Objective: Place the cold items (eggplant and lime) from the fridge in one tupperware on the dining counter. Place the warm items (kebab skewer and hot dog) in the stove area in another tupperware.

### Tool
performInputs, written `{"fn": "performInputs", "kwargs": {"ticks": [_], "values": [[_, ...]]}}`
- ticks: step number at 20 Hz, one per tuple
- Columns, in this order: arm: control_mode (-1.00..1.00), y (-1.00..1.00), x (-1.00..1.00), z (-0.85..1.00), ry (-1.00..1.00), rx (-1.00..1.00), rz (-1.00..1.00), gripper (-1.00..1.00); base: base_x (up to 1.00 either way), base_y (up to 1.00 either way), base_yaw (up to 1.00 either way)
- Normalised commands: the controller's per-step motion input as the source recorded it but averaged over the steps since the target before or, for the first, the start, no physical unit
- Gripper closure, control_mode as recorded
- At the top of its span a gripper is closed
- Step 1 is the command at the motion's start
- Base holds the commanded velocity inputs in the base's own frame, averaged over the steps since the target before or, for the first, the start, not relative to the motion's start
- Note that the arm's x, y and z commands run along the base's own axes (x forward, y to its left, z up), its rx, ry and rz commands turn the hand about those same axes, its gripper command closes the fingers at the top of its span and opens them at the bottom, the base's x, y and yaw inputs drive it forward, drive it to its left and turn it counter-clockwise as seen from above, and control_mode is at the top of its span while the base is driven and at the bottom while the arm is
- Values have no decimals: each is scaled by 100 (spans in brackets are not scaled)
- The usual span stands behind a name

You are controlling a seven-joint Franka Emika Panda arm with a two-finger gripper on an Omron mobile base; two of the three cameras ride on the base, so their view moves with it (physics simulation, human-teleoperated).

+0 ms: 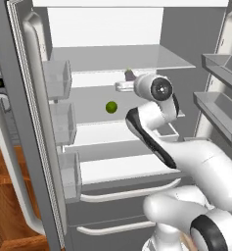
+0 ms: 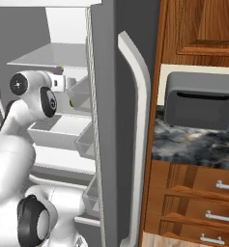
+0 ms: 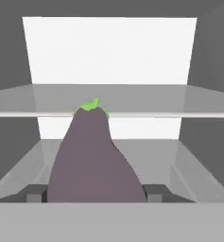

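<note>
The fridge (image 1: 118, 58) stands open, white inside with glass shelves. Inside it, my gripper (image 3: 97, 193) is shut on the eggplant (image 3: 92, 158), a dark purple-grey lump with a green stem; the fingertips (image 3: 35, 194) press against both of its sides. From the left base view the eggplant (image 1: 129, 74) pokes up just above the gripper (image 1: 123, 86) at the middle shelf. The lime (image 1: 111, 107), a small yellow-green ball, lies on the shelf below and to the left of the hand. In the right base view a sliver of the lime (image 2: 71, 103) shows behind a door bin, under the eggplant (image 2: 58, 70).
Clear door bins (image 1: 57, 79) line the left door, and more bins (image 1: 220, 100) hang on the right door. The right door's edge (image 2: 106, 120) stands close to the arm. Beyond it are a grey microwave (image 2: 201, 101) on a dark marbled worktop (image 2: 193, 144) and wood drawers (image 2: 198, 193).
</note>
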Motion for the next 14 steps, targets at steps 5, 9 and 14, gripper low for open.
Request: {"fn": "performInputs", "kwargs": {"ticks": [5, 9, 14], "values": [[-100, -66, -100, -60, 2, -26, -3, 100, 0, 0, 0], [-100, -11, -80, -100, 25, -29, -10, 100, 0, 0, 0], [-100, 0, -68, -100, 65, -30, -4, 100, 0, 0, 0]]}}
